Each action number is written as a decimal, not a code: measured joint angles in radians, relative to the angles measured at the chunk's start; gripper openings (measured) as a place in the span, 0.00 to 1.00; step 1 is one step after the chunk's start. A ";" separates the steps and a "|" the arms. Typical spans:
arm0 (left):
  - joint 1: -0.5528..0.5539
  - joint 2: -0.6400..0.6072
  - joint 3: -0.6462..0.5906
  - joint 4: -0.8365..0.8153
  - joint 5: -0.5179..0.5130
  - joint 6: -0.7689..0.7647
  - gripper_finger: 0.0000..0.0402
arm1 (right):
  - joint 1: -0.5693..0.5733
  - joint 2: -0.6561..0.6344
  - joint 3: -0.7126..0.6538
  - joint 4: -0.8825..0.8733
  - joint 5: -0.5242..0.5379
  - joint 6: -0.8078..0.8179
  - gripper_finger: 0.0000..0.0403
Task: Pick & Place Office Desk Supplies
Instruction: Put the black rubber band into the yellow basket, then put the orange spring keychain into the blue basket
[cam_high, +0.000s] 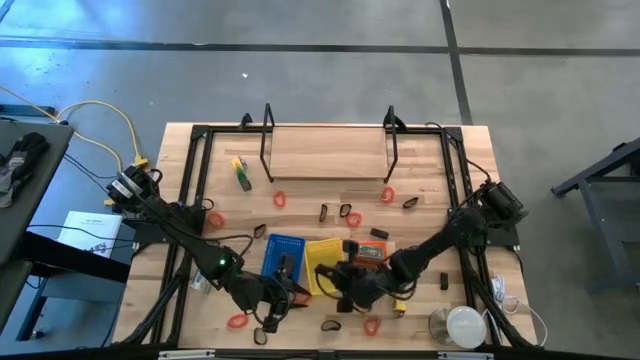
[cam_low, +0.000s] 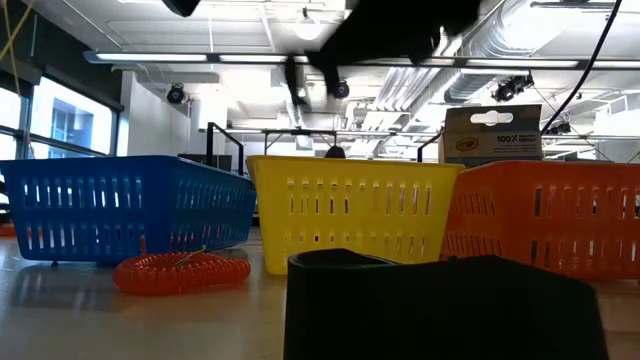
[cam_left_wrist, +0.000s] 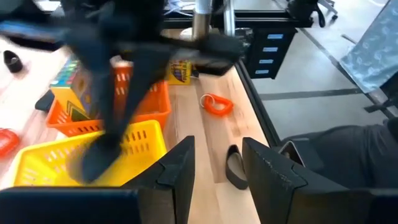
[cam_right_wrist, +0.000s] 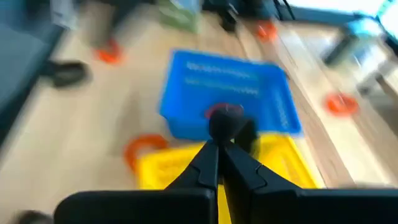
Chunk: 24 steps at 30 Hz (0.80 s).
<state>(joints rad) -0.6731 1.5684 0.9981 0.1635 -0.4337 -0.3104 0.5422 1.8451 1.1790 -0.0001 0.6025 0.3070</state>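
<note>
The left gripper (cam_left_wrist: 214, 177), jaws apart, should move forward and down so the black loop (cam_left_wrist: 234, 169) sits between them; the right gripper (cam_right_wrist: 222, 163), jaws together, hangs above the yellow tray (cam_right_wrist: 186, 163).

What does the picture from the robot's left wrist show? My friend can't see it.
The left tool hangs open above the wooden table, with a black loop lying ahead of its fingers. Beside it sit a yellow tray and an orange tray, with a red loop farther along.
</note>
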 joint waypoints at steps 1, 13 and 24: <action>0.000 0.000 0.000 0.000 0.000 0.000 0.32 | -0.010 0.000 0.000 -0.029 0.000 0.032 0.01; 0.002 0.000 0.000 -0.006 -0.007 0.003 0.32 | -0.066 0.010 0.000 -0.161 -0.070 0.224 0.04; 0.002 0.000 0.000 -0.013 -0.008 0.004 0.32 | -0.058 0.010 0.000 -0.161 -0.103 0.258 0.37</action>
<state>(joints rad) -0.6712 1.5688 0.9977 0.1500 -0.4416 -0.3069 0.4843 1.8553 1.1790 -0.1612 0.4999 0.5646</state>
